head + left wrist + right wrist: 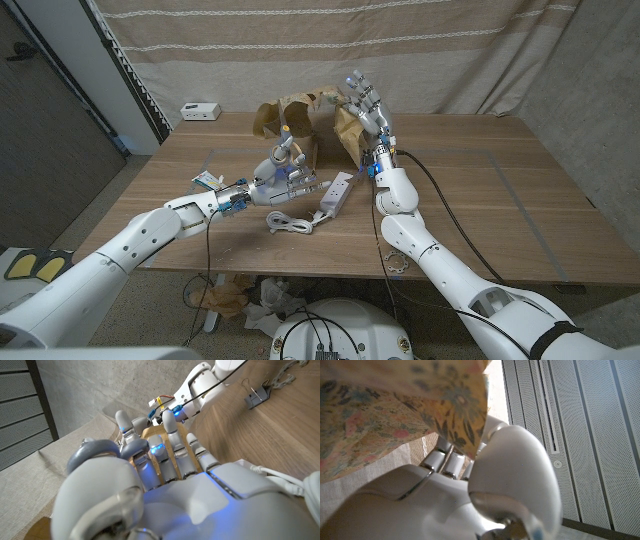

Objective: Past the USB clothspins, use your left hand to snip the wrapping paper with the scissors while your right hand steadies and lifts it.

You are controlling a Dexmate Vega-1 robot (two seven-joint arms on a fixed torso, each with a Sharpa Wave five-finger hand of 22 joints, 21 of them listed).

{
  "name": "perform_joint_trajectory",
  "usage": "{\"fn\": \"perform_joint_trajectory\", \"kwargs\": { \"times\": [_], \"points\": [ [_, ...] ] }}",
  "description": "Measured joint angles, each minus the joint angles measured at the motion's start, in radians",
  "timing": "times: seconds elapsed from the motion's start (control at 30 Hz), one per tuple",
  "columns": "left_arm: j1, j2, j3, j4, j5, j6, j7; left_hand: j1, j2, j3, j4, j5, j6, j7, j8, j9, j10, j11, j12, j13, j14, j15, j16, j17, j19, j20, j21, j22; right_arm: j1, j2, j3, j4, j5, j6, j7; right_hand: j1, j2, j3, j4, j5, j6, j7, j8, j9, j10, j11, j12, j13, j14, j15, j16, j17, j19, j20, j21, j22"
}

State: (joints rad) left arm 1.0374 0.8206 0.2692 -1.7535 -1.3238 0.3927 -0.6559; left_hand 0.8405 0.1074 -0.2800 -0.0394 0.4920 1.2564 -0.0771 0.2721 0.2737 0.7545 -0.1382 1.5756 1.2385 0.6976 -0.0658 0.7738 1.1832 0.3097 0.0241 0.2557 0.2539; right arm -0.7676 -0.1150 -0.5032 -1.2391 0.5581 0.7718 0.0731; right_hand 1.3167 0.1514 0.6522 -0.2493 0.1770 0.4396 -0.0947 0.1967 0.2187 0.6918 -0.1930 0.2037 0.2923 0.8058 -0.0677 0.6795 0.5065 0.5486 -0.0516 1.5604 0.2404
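My right hand [364, 100] grips the wrapping paper [300, 118] at the table's far side and holds it raised. My left hand [281, 166] is near its lower edge — it holds the scissors. Next, I judge — line up the snip.

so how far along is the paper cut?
Done: the right hand has the wrapping paper lifted off the table; the right wrist view shows its floral side against the fingers. In hand: the left hand is raised at the paper's lower edge, fingers curled. It holds the scissors; I can't make out any cut. Left: the snip itself, as far as I can tell.
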Motion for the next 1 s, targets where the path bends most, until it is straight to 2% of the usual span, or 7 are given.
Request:
{"fn": "perform_joint_trajectory", "kwargs": {
  "times": [0.03, 0.13, 0.23, 0.57, 0.6, 1.0],
  "points": [
    [0.006, -0.001, -0.004, -0.005, -0.020, -0.008, 0.060, 0.016, 0.005, 0.005, -0.005, 0.002, 0.005, -0.004, 0.005, 0.000, 0.004, 0.004, 0.000, 0.000, 0.003, 0.000, 0.001, 0.003, 0.001, -0.001, 0.000, 0.003, 0.000, 0.000, 0.000, 0.000, 0.000, 0.000, 0.000, 0.000, 0.000, 0.000, 0.000, 0.000, 0.000, 0.000, 0.000, 0.000, 0.002, -0.002, 0.000, 0.000, 0.000, 0.000, 0.000, 0.000, 0.000, 0.000, 0.000, 0.000],
    [0.019, -0.004, -0.013, -0.016, -0.028, -0.013, 0.094, 0.028, -0.001, 0.027, -0.027, 0.007, 0.020, -0.005, 0.015, 0.003, 0.017, 0.017, 0.000, 0.000, 0.017, -0.004, 0.008, 0.009, 0.006, -0.007, 0.007, 0.009, 0.000, 0.001, 0.001, 0.000, -0.003, 0.002, -0.003, 0.000, 0.000, 0.000, 0.000, 0.000, 0.000, 0.000, 0.000, 0.000, 0.002, -0.002, 0.000, -0.002, 0.000, 0.000, 0.000, 0.000, 0.000, 0.000, 0.000, 0.000],
    [0.031, -0.008, -0.022, -0.025, -0.035, -0.021, 0.116, 0.038, 0.003, 0.035, -0.035, 0.007, 0.021, -0.007, 0.022, 0.007, 0.022, 0.022, 0.000, 0.000, 0.020, -0.006, 0.008, 0.014, 0.006, -0.007, 0.007, 0.009, 0.000, 0.001, 0.002, 0.001, -0.004, 0.005, -0.005, -0.001, -0.001, 0.003, 0.000, 0.000, 0.000, 0.000, 0.000, 0.000, 0.002, -0.002, 0.000, -0.005, 0.000, 0.000, 0.000, 0.000, 0.000, 0.000, 0.000, 0.000],
    [0.064, -0.033, -0.047, -0.032, -0.045, -0.033, 0.131, 0.051, -0.005, 0.046, -0.039, 0.007, 0.021, -0.006, 0.023, 0.015, 0.028, 0.027, 0.000, 0.000, 0.023, -0.009, 0.008, 0.018, 0.004, -0.008, 0.007, 0.014, 0.000, 0.002, 0.002, 0.004, -0.010, 0.009, -0.011, -0.003, -0.003, 0.010, -0.001, 0.000, 0.000, 0.000, 0.000, 0.000, 0.001, -0.002, 0.000, -0.009, 0.000, 0.000, 0.000, 0.000, 0.000, 0.000, 0.000, 0.000],
    [0.066, -0.036, -0.049, -0.031, -0.056, -0.062, 0.146, 0.051, -0.005, 0.047, -0.040, 0.007, 0.021, -0.006, 0.024, 0.017, 0.028, 0.027, 0.000, 0.000, 0.023, -0.009, 0.008, 0.022, 0.003, -0.010, 0.007, 0.014, 0.000, 0.002, 0.002, 0.004, -0.011, 0.010, -0.011, -0.003, -0.003, 0.010, -0.001, 0.000, 0.000, 0.000, 0.000, 0.000, 0.002, -0.002, 0.000, -0.009, 0.000, 0.000, 0.000, 0.000, 0.000, 0.000, 0.000, 0.000],
    [0.066, -0.048, -0.056, -0.012, -0.058, -0.073, 0.139, 0.064, -0.011, 0.051, -0.036, 0.007, 0.022, -0.006, 0.028, 0.022, 0.030, 0.029, 0.000, 0.000, 0.023, -0.009, 0.008, 0.023, 0.003, -0.010, 0.007, 0.018, 0.027, 0.021, 0.002, 0.052, -0.013, 0.015, -0.014, -0.013, 0.000, 0.011, -0.001, 0.000, 0.001, 0.001, 0.000, 0.000, 0.005, 0.002, 0.000, -0.014, 0.000, 0.000, 0.000, 0.000, 0.000, 0.000, 0.000, 0.000]
  ]
}}
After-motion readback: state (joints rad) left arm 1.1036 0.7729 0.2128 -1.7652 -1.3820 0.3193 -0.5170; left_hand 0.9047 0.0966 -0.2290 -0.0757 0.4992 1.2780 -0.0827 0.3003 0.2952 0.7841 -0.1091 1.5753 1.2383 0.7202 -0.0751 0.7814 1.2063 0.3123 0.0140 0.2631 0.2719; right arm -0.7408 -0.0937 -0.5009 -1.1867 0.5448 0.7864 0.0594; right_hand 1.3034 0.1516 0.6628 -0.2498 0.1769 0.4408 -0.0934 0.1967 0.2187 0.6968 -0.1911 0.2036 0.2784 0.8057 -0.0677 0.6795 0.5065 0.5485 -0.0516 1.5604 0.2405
